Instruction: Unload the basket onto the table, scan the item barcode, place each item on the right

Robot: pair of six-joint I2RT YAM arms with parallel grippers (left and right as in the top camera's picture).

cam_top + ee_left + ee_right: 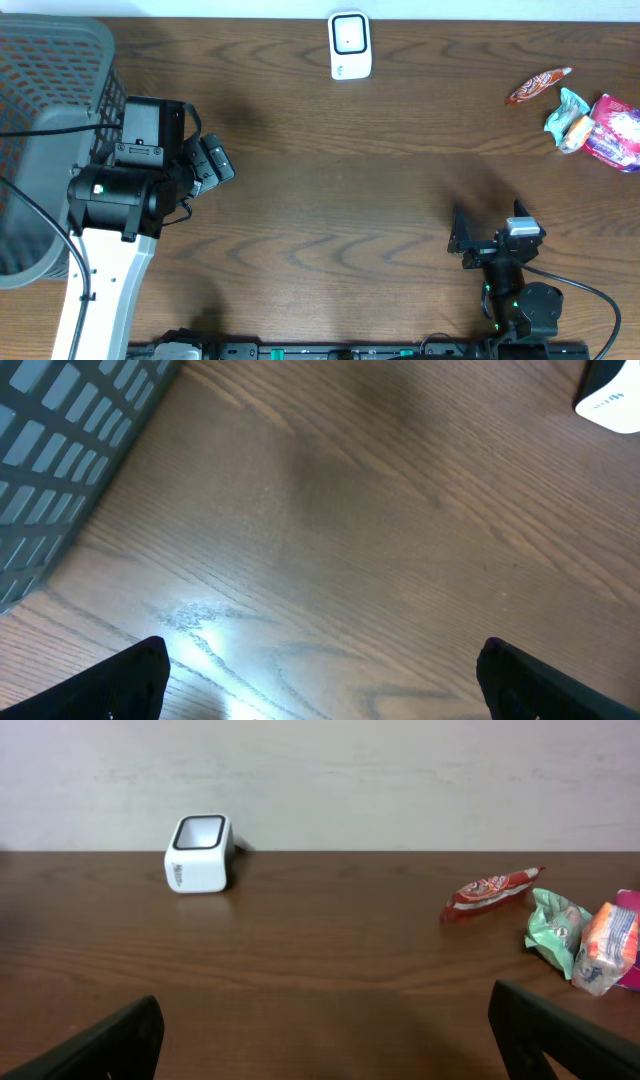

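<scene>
Overhead, colourful foil snack packets (pixel 598 122) lie right of a white boxy plastic barcode scanner (pixel 350 45), while the left gripper (pixel 320 672) and right gripper (pixel 325 1032) hover well short of it, fingers apart, empty.

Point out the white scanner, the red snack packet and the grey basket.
white scanner (pixel 350 45): overhead view, middle of its body.
red snack packet (pixel 490 890): right wrist view, middle of the wrapper.
grey basket (pixel 55 65): overhead view, on its mesh wall.

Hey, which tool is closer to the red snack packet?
Right. The right tool sits on the robot's side of the red snack packet, fairly close; the left tool is far across the table, beside the grey basket.
</scene>
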